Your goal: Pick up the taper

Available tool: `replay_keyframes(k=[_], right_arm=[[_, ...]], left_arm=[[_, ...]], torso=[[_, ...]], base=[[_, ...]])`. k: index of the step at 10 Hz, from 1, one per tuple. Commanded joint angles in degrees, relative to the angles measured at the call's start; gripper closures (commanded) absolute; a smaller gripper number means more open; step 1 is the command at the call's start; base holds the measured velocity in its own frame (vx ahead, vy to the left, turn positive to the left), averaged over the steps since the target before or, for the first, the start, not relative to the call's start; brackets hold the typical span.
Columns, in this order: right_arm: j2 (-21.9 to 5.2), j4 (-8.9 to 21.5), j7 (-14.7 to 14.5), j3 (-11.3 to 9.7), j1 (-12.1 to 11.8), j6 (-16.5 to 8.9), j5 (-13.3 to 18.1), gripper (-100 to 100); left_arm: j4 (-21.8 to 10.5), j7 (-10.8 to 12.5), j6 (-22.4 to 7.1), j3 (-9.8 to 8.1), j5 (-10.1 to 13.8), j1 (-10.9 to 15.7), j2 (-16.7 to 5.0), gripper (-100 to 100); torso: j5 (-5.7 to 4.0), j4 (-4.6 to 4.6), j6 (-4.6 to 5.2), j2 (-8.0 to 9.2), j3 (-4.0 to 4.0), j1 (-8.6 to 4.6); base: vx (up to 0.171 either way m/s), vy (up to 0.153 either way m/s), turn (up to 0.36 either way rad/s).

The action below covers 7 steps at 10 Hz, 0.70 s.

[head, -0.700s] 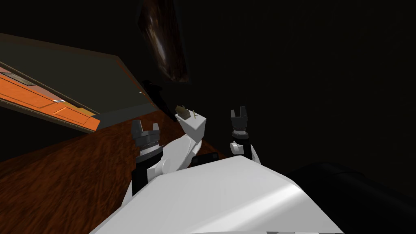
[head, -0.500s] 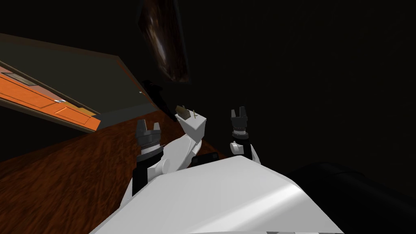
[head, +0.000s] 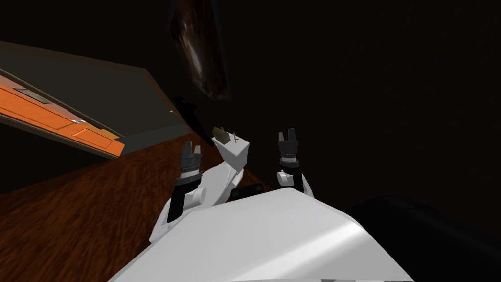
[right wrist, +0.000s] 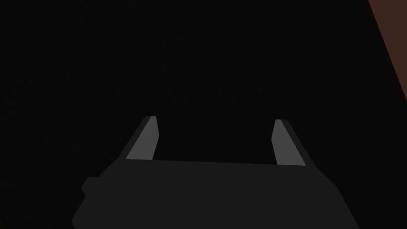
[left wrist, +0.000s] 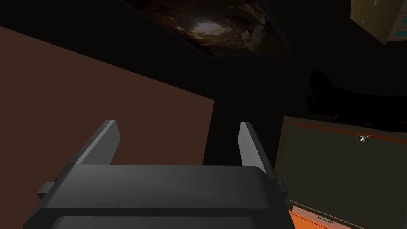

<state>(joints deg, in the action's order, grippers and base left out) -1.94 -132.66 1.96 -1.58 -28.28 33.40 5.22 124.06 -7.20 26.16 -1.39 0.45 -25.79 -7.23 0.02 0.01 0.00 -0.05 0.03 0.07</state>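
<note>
- Swung toward frame centre: dark left gripper (head: 192, 146), fingers apart.
- Right gripper (head: 287, 132), centre-right, likewise spread.
- Likely target: thin upright stick near the head view's centre, on the white block; confirm it, then approach slowly.

The left gripper (head: 192, 148) is raised just left of the chest's tip. It points up and forward and leans slightly toward the middle. Below it, the ribbed, dark left wrist (head: 189, 171) runs down into a dark forearm segment with a white joint at its side. In the left wrist view, its two grey fingers (left wrist: 104, 143) rise from the dark gripper body, parted wide and gripping nothing. The right gripper (head: 287, 135) is held up on the other side, a little higher in the head view and near upright, above the right wrist (head: 287, 159). Its blades are parted just as wide.
</note>
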Motion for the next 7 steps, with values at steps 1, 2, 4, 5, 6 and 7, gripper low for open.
replay_keyframes(k=[1,2,4,5,6,7], right_arm=[[0.00,0.00,0.00,0.00,0.00,0.00,0.00,0],[0.00,0.00,0.00,0.00,0.00,0.00,0.00,0],[0.00,0.00,0.00,0.00,0.00,0.00,0.00,0],[0.00,0.00,0.00,0.00,0.00,0.00,0.00,0],[0.00,0.00,0.00,0.00,0.00,0.00,0.00,0],[0.00,0.00,0.00,0.00,0.00,0.00,0.00,0]], left_arm=[[-2.63,-0.27,-0.53,0.39,-2.17,2.29,-1.57,-100],[-4.30,-0.57,-1.04,0.83,-3.75,3.88,-2.27,-100],[-6.07,-0.88,-1.58,1.30,-5.44,5.58,-2.89,-100],[-7.94,-1.21,-2.14,1.80,-7.22,7.35,-3.42,-100],[-9.30,-1.56,-2.73,2.32,-9.05,8.92,-3.87,-100],[-11.26,-1.92,-3.33,2.86,-10.86,10.62,-4.24,-100]], torso=[[0.00,0.00,0.00,0.00,0.00,0.00],[-0.01,0.00,0.00,0.01,-0.01,-0.05],[-0.02,0.00,0.00,0.02,-0.01,-0.07],[-0.02,0.00,0.00,0.01,-0.01,-0.07],[-0.02,0.00,0.00,0.01,-0.01,-0.08],[-0.02,0.00,0.00,0.00,0.00,-0.08]], base=[[0.002,0.001,0.011],[0.003,-0.004,0.012],[0.002,-0.002,0.006],[0.003,-0.004,0.012],[0.004,-0.005,0.014],[0.007,-0.008,0.024]])
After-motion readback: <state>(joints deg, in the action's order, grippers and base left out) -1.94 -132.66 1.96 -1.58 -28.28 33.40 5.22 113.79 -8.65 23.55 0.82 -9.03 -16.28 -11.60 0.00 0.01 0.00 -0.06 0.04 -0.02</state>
